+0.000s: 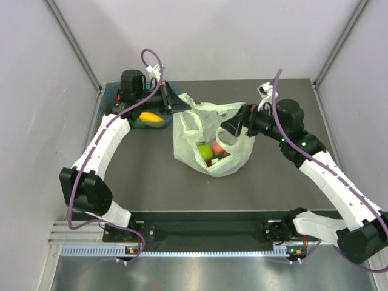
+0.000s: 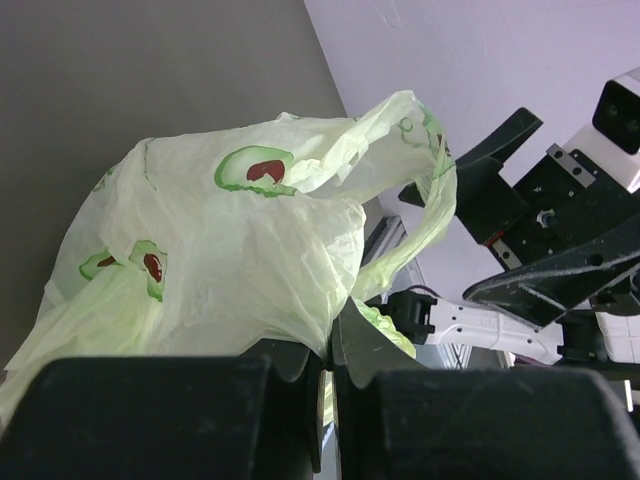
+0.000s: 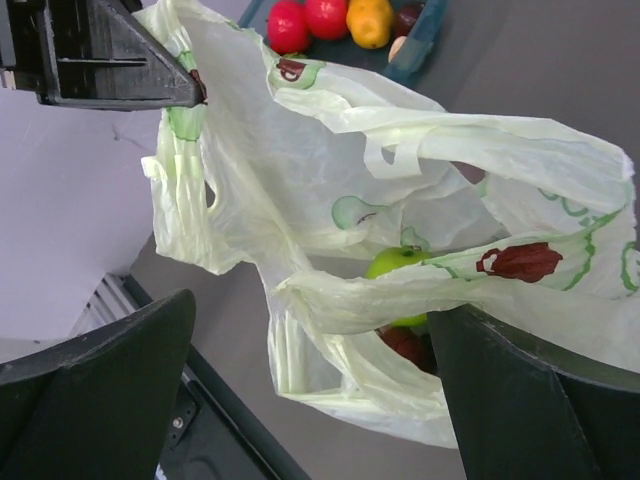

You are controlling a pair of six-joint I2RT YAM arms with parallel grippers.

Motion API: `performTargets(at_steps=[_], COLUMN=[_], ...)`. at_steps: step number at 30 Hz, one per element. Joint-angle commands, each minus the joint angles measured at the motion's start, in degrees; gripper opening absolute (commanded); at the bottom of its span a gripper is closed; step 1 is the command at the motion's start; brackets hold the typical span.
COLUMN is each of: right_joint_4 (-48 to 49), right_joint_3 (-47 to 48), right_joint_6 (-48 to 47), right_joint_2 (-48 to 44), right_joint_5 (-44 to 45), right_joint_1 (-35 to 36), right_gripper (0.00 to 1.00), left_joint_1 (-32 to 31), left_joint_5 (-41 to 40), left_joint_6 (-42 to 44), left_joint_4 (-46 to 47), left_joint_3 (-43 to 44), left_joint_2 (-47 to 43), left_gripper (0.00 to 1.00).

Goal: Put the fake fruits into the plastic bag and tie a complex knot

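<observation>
The pale green plastic bag [image 1: 206,136] stands open mid-table. Inside it are a green apple [image 1: 205,151], a pink peach [image 1: 218,148] and a red fruit [image 3: 405,343]. My left gripper [image 1: 176,103] is shut on the bag's back-left rim and holds it up; the pinch shows in the left wrist view [image 2: 333,345] under the bag [image 2: 230,250]. My right gripper [image 1: 233,130] is open at the bag's right side. In the right wrist view it [image 3: 315,310] straddles the bag's near rim [image 3: 400,290], which drapes over one finger [image 3: 540,390]. The green apple [image 3: 400,262] shows through the mouth.
A teal tub [image 1: 136,121] at the back left holds a yellow mango [image 1: 151,117]. The right wrist view shows red apples [image 3: 289,25] and a yellow-orange fruit [image 3: 370,20] in it. Grey walls enclose the table on three sides.
</observation>
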Motion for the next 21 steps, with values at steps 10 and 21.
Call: performTargets(at_steps=[10,21], right_joint_4=[2.31,3.71], right_joint_3=[-3.10,-6.89], right_joint_6=[8.49,3.25], right_joint_2=[0.23,-6.18], right_joint_5=[25.47,28.06], right_joint_1=[12.95,14.72], right_gripper=[0.94,0.78], left_joint_1=[0.05,0.05], left_joint_5=[-1.11,-1.29], left_joint_6=[0.25,0.51], left_joint_4=[1.75,2.54], left_joint_3=[-0.33,-1.91], left_joint_2=[-4.51,-4.08], left_gripper=[0.07,0.06])
